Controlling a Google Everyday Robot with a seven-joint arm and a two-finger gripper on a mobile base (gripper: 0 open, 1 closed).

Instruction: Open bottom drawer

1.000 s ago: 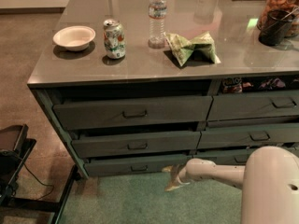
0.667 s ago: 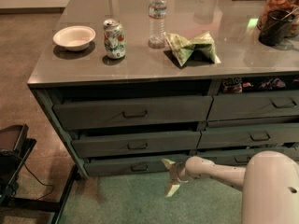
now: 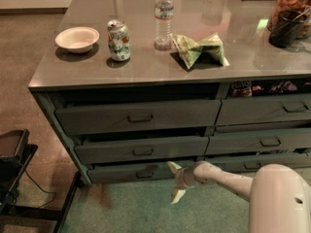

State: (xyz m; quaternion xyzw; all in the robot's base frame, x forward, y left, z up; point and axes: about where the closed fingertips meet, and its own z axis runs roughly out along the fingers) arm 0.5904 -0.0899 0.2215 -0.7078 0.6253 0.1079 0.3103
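We find the gripper (image 3: 175, 181) low in front of the cabinet, its two pale fingers spread apart and holding nothing. It sits at the right end of the bottom drawer (image 3: 116, 173), the slimmest front in the left stack, right of its small pull handle (image 3: 145, 174) (whether the upper finger touches the panel we cannot tell). On the countertop (image 3: 146, 69) stand a white bowl (image 3: 77, 38), a soda can (image 3: 119, 40), a water bottle (image 3: 164, 16) and a green chip bag (image 3: 198, 49).
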